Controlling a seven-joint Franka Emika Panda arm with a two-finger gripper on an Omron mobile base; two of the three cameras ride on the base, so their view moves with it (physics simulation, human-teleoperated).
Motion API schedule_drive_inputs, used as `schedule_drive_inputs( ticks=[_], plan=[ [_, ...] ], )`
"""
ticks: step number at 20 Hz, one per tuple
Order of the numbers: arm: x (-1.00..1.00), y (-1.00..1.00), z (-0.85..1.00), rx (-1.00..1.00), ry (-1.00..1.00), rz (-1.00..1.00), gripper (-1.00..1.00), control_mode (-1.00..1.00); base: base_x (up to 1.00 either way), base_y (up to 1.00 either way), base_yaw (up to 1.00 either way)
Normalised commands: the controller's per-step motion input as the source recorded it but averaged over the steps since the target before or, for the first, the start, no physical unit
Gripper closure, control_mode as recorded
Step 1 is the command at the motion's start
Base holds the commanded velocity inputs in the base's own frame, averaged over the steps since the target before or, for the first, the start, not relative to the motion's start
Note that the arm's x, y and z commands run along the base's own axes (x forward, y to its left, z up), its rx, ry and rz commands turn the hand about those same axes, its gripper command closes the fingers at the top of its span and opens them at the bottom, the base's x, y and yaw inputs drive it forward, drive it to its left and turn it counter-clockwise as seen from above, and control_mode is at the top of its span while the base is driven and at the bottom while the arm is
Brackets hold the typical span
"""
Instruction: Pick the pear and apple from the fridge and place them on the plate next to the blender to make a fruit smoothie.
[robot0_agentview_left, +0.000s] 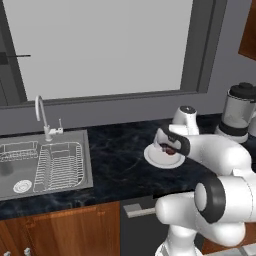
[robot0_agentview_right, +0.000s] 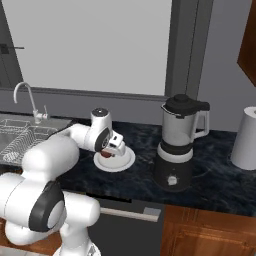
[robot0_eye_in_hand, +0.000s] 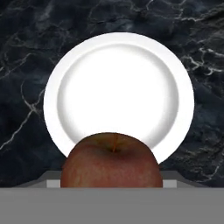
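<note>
Apple (robot0_eye_in_hand: 111, 160) gripped in claw (robot0_agentview_right: 111, 148)

The white arm is folded forward from its base, with the upper link raised and the forearm stretched out low and nearly level. The wrist is turned downward at the end, so that the gripper (robot0_agentview_right: 107, 152) is pointed down, as is seen from both base views. In the left base view the gripper (robot0_agentview_left: 169, 149) is partly hidden behind the dark wrist joint. The apple (robot0_eye_in_hand: 111, 161) is held between the fingers, stem upward in the hand view, and the fingers themselves are visible on either side of the fruit there.
</note>
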Motion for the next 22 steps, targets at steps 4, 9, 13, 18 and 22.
schedule_drive_inputs(
  ticks=[4, 9, 13, 18, 22],
  plan=[
    [0.47, 0.00, -0.45, -0.02, 0.00, 0.00, 1.00, -1.00, 0.00, 0.00, 0.00],
    [0.38, 0.00, -0.26, -0.03, 0.00, 0.00, -1.00, -1.00, 0.00, 0.00, 0.00],
    [0.01, 0.00, 0.00, 0.00, 0.00, 0.00, -1.00, -1.00, 0.00, 0.00, 0.00],
    [0.00, 0.00, 0.15, 0.00, 0.00, 0.00, -1.00, -1.00, 0.00, 0.00, 0.00],
    [-0.16, 0.03, 0.49, 0.00, 0.00, 0.00, -1.00, -1.00, 0.00, 0.00, 0.00]
  ],
)
